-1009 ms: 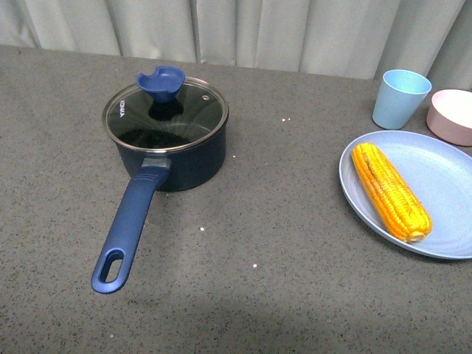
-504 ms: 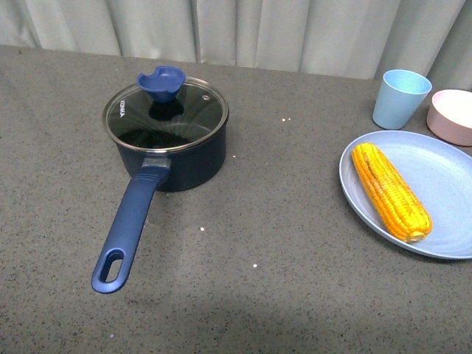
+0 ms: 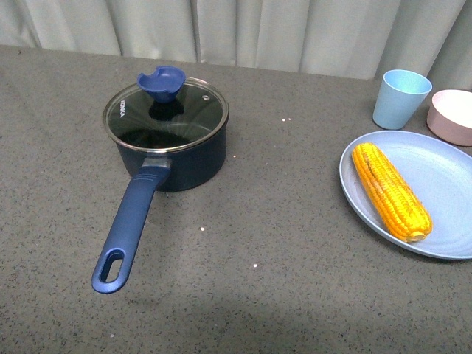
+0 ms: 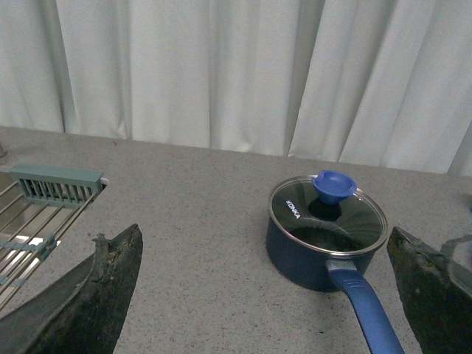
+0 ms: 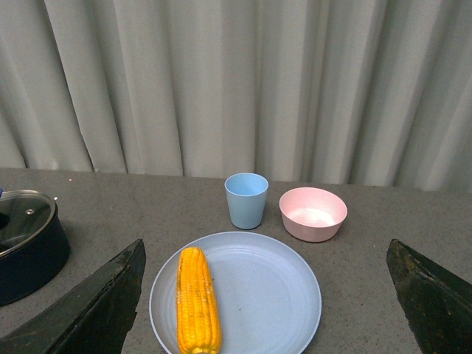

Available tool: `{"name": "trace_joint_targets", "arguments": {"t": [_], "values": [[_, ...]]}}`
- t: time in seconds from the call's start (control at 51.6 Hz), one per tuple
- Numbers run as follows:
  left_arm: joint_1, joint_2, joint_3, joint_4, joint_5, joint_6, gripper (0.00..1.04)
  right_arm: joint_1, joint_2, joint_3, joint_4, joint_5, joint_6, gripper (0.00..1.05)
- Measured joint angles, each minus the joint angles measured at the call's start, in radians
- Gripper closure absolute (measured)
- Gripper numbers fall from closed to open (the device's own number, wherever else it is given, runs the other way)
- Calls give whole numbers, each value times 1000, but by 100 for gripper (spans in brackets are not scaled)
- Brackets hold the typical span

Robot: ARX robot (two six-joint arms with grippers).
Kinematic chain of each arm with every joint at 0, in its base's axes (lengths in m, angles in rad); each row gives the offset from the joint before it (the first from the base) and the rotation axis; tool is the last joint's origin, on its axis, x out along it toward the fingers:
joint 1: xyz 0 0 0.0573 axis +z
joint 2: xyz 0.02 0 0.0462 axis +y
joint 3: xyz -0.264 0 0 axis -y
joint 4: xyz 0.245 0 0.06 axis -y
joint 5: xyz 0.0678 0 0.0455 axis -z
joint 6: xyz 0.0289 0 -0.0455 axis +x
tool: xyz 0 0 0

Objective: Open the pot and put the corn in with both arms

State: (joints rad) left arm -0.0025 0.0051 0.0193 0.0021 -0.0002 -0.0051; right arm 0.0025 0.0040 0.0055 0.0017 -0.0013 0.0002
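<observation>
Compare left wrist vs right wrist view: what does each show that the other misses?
Left wrist only: metal wire rack, long blue handle of the dark navy-blue saucepan. Right wrist only: yellow corn cob on round light-blue plate, light-blue cup, pink bowl. Both: that saucepan under its glass lid, grey speckled counter, white curtain.

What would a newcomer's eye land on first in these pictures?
Bright yellow-orange corn lies on the light-blue plate at the right. Left of centre sits the navy pot, glass lid on, long handle pointing toward the robot. A light-blue cup and pink bowl stand behind the plate.
</observation>
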Motion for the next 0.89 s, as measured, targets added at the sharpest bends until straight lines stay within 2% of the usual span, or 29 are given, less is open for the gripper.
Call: {"name": "trace_joint_targets", "arguments": {"t": [0.737,0.815,0.892], "values": [[0,0,0,0,0,0,6,0,0,0,0,0,0,9],[46,68,18,-61,104,-40,6,0,0,0,0,0,0,9],[48,197,18,15,93,-63,6,0,0,0,0,0,0,9]]}}
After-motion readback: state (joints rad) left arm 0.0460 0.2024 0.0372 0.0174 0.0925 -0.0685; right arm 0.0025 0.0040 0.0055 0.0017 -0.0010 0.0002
